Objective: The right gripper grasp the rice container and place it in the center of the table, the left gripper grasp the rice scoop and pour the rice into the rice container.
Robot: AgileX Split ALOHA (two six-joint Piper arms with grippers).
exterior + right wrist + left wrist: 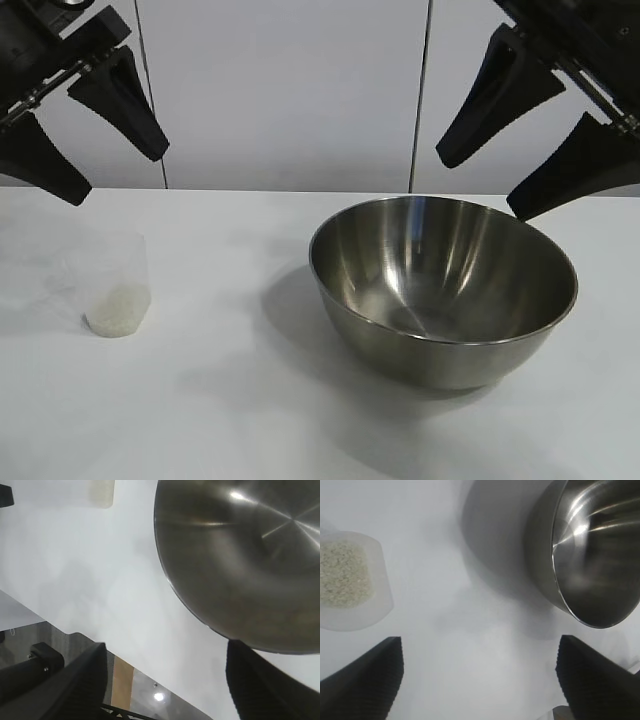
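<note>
The rice container (pixel 440 270), a wide shiny steel bowl, stands upright and empty on the white table (pixel 230 400), right of centre. The rice scoop (pixel 116 283), a small clear plastic cup, stands at the left with rice (pixel 118 312) in its bottom. My left gripper (pixel 118 178) hangs open above and behind the scoop, holding nothing. My right gripper (pixel 480 187) hangs open above the bowl's far rim, also holding nothing. The left wrist view shows the scoop (pixel 351 582), its rice (pixel 342 572) and the bowl (pixel 592 550) beyond the open gripper (pixel 479 642). The right wrist view shows the bowl (pixel 240 555) close to the open gripper (pixel 165 647).
White wall panels (pixel 285 90) stand behind the table. A stretch of bare tabletop lies between the scoop and the bowl. In the right wrist view the table's edge (pixel 150 672) runs just past the bowl, with floor beyond it.
</note>
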